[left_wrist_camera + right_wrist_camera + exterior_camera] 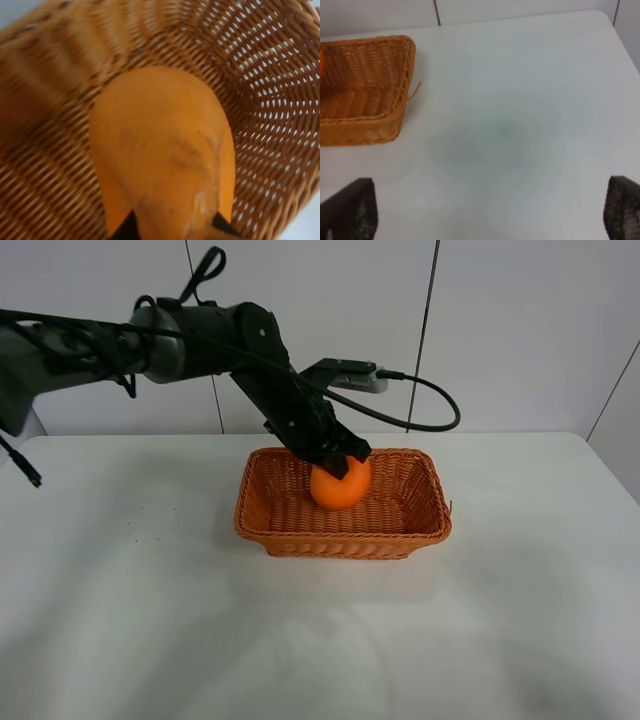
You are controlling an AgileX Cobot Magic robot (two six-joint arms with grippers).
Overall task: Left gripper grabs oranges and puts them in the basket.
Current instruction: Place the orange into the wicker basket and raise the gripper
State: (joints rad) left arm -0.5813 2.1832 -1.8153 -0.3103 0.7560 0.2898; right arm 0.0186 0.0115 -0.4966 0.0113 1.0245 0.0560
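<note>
My left gripper (338,460) is shut on the orange (340,486) and holds it inside the wicker basket (262,528), low over the woven floor near the back wall. In the left wrist view the orange (162,160) fills the middle, with the two black fingertips (223,226) clamped on its sides and the basket wall (270,90) around it. My right gripper (490,212) is open and empty over bare table to the right of the basket (375,107); it does not show in the exterior view.
The white table (150,620) spreads around the basket. A black cable (430,410) loops above the basket from the left arm. A white panelled wall stands behind the table's back edge.
</note>
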